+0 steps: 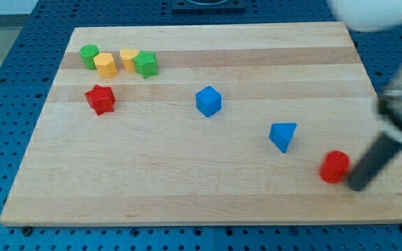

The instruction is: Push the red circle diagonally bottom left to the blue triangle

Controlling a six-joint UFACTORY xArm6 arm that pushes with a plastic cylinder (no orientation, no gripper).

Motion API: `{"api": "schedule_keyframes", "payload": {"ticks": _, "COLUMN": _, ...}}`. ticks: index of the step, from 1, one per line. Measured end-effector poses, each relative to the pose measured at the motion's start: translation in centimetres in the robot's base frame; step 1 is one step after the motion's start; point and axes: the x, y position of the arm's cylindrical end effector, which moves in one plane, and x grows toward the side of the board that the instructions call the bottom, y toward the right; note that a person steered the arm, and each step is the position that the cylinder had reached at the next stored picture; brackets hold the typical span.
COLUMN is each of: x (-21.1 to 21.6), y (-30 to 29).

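The red circle point(334, 166) sits near the board's bottom right corner. The blue triangle point(283, 135) lies up and to the left of it, a short gap apart. My tip point(358, 186) is just to the right of the red circle and slightly below it, close to or touching its side. The rod rises up and to the right, blurred.
A blue cube point(208, 101) sits near the middle. A red star point(100, 99) is at the left. A green circle point(88, 56), two yellow blocks point(105, 64) point(128, 60) and a green star point(146, 64) cluster at the top left. The wooden board point(187, 181) ends just below and right of my tip.
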Motion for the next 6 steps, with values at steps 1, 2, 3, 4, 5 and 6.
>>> {"api": "schedule_keyframes", "payload": {"ticks": 1, "x": -1.8, "y": -10.8}}
{"api": "schedule_keyframes", "payload": {"ticks": 2, "x": -2.2, "y": -13.7}}
{"api": "schedule_keyframes", "payload": {"ticks": 3, "x": 2.5, "y": -3.6}}
{"api": "schedule_keyframes", "payload": {"ticks": 4, "x": -0.4, "y": 5.3}}
{"api": "schedule_keyframes", "payload": {"ticks": 5, "x": -4.4, "y": -3.6}}
{"api": "schedule_keyframes", "payload": {"ticks": 6, "x": -6.9, "y": -14.9}}
